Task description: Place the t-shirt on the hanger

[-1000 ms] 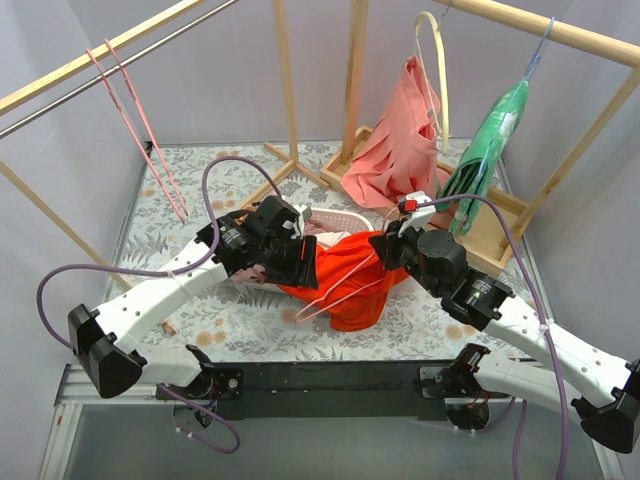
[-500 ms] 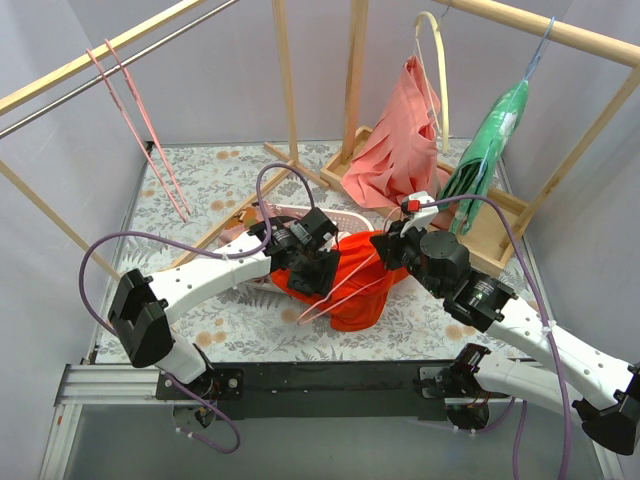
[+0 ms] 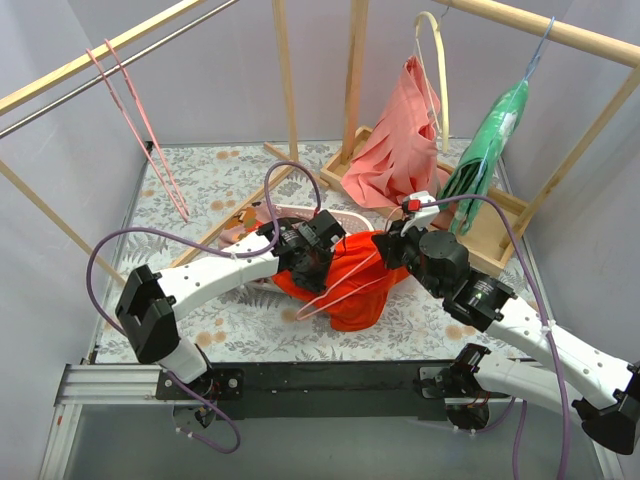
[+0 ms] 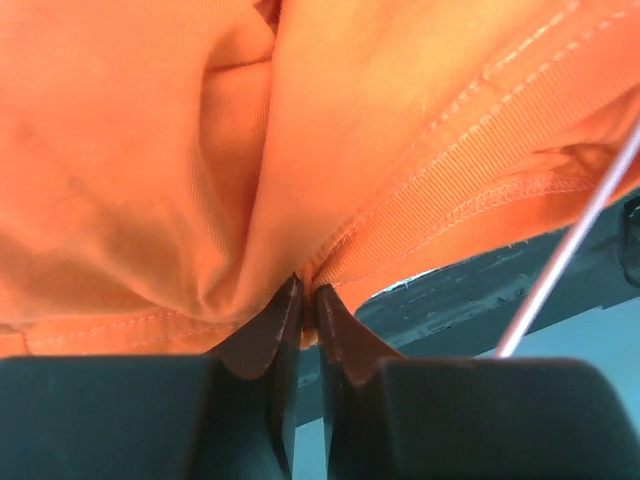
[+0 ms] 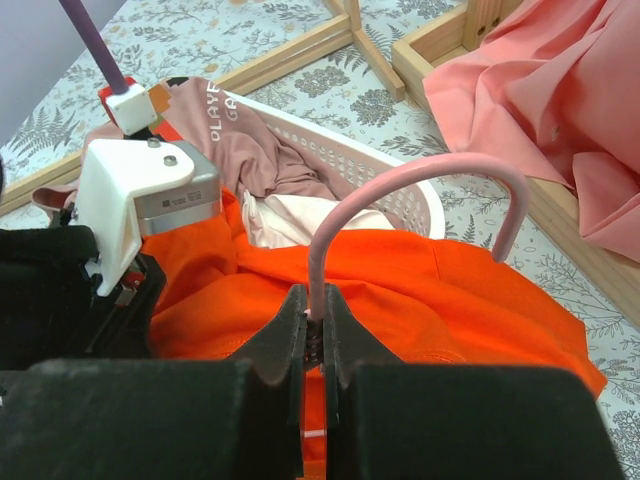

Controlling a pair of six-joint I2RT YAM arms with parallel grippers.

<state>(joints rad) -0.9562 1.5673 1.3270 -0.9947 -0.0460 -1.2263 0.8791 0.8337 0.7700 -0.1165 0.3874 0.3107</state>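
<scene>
T-shirt: bright orange-red, bunched on the floral table at the centre of the top view, its far edge against the basket.
Hanger: thin pink wire; the frame lies across the t-shirt, and the hook arches up at the centre of the right wrist view.
Left gripper: jaws pinched together on a stitched fold of the t-shirt, bottom centre of the left wrist view.
Right gripper: jaws clamped on the hanger's neck, just below the hook.
Basket: white, perforated, holding pale clothes.
Salmon-pink garment, green garment: hanging at upper right.
</scene>
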